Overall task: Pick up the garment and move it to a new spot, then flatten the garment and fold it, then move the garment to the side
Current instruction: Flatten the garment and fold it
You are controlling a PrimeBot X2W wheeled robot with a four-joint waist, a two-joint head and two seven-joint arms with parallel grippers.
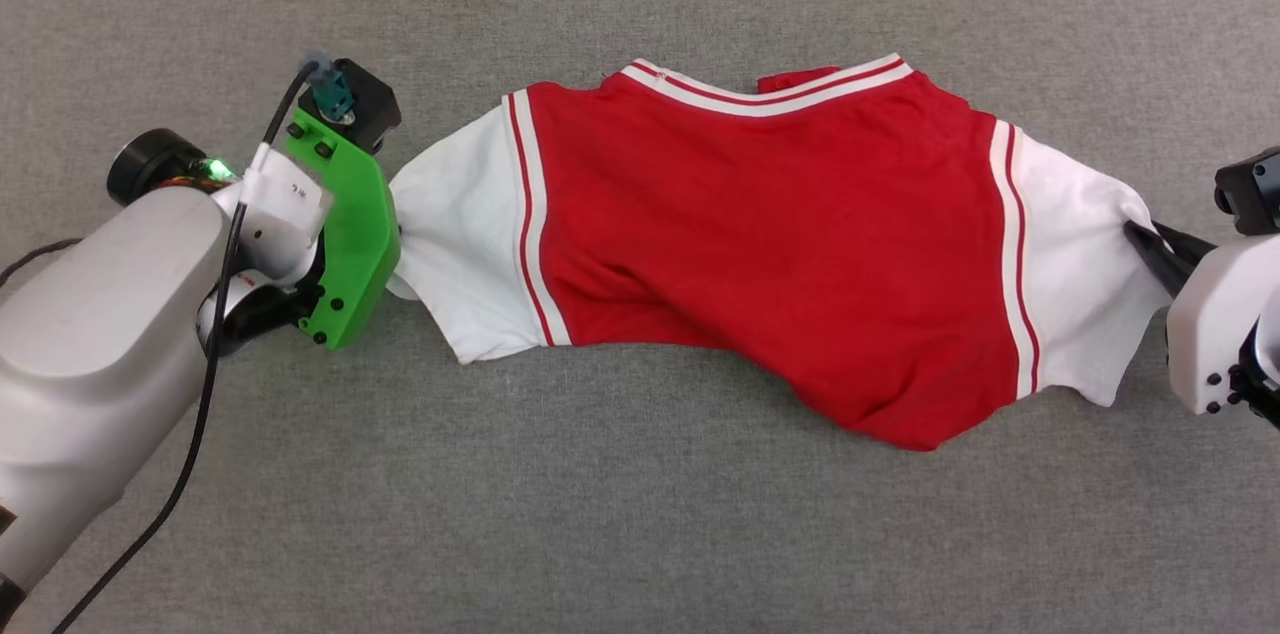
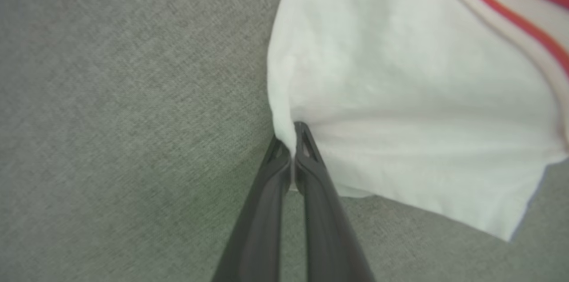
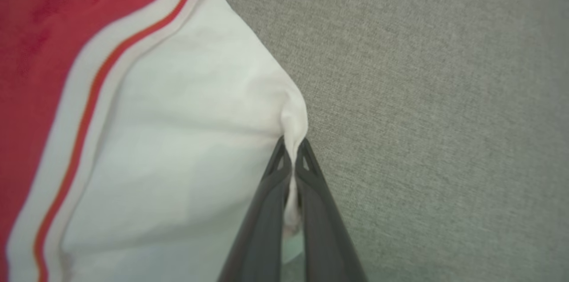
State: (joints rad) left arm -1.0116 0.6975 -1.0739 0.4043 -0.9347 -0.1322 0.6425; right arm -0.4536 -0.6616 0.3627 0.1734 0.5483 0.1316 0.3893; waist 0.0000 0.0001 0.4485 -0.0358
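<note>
Toward the left edge of the grey fabric surface point(image 1: 640, 534), the left gripper point(image 2: 291, 138) sits behind its green bracket point(image 1: 350, 224). Its two dark fingers are pressed together on a pinch of the cuff of the white left sleeve point(image 1: 460, 244), and a sliver of cloth shows between them in the left wrist view.

Across the middle lies the garment point(image 1: 760, 244), spread sideways with a plain red face up and the striped collar point(image 1: 770, 94) toward the far edge. It reads as drawn out between the two holds. The upper line runs fairly straight from cuff to cuff, while the lower hem dips and bulges toward the near edge. Whether the body rests fully on the surface or hangs just off it I cannot tell.

Near the right edge, the right gripper point(image 3: 292, 151) is closed the same way on a twisted tuck of the right sleeve point(image 1: 1080, 294).

Gripping both cuffs looks meant to pull the shirt taut, either to carry it or to flatten it. The sagging hem suggests it is not yet smooth enough to fold.

Nothing here serves as a container; the surface carries the shirt alone.
</note>
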